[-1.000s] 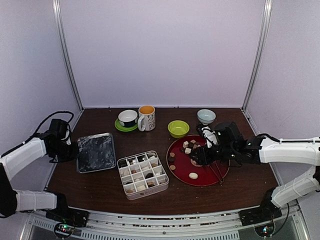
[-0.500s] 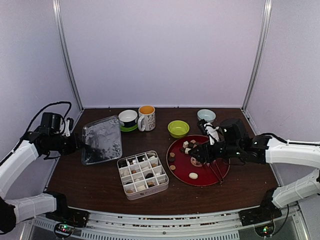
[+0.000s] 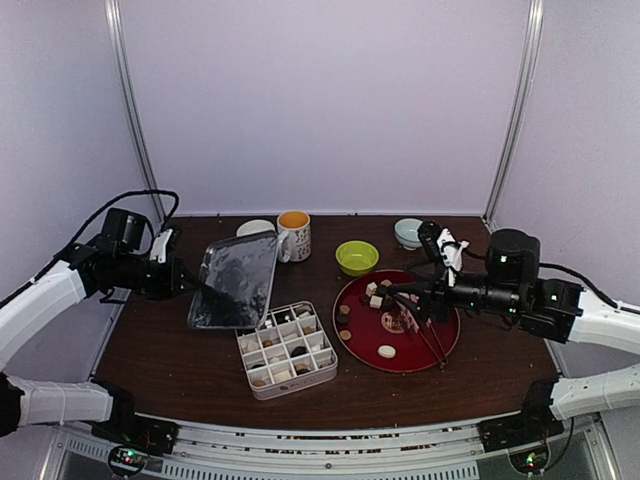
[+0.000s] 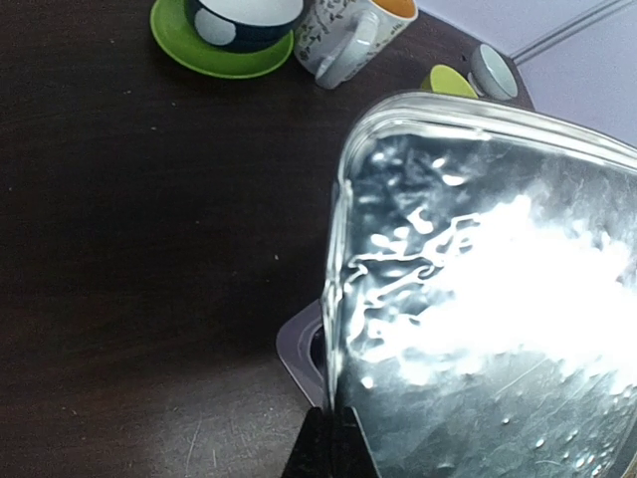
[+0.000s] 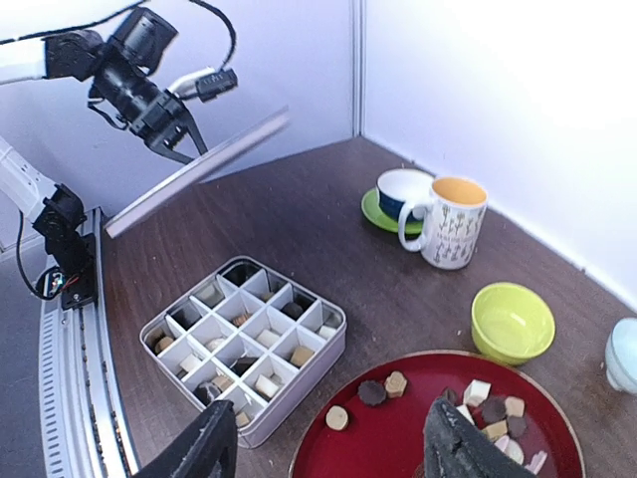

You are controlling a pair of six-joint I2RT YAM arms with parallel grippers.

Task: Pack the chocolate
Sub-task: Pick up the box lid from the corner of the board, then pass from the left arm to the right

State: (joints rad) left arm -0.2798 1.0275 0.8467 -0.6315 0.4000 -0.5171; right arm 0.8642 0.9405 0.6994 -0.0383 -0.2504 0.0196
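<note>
Chocolate [image 3: 378,293] pieces, brown, tan and cream, lie on a red plate [image 3: 450,340]; more sit in the cells of a divided tin box [image 3: 285,350]. In the right wrist view the box [image 5: 244,344] lies ahead and loose chocolate [image 5: 383,390] lies on the plate [image 5: 348,453]. My right gripper [image 3: 398,294] hovers over the plate, open, with nothing between its fingers [image 5: 453,443]. My left gripper [image 3: 192,284] is shut on the edge of the tin's shiny lid [image 3: 237,282], held tilted in the air just left of the box. The lid [image 4: 478,299] fills the right half of the left wrist view, and the box's corner [image 4: 299,349] shows below it.
A mug [image 3: 294,236], a cup on a green saucer [image 4: 229,30], a green bowl [image 3: 356,257] and a pale bowl [image 3: 408,232] stand along the back. Something pink [image 3: 396,322] and thin dark sticks [image 3: 436,346] lie on the plate.
My left gripper has lifted the lid off the table and carried it right, tilted, toward the box. My right gripper has risen off the plate and opened a little wider.
</note>
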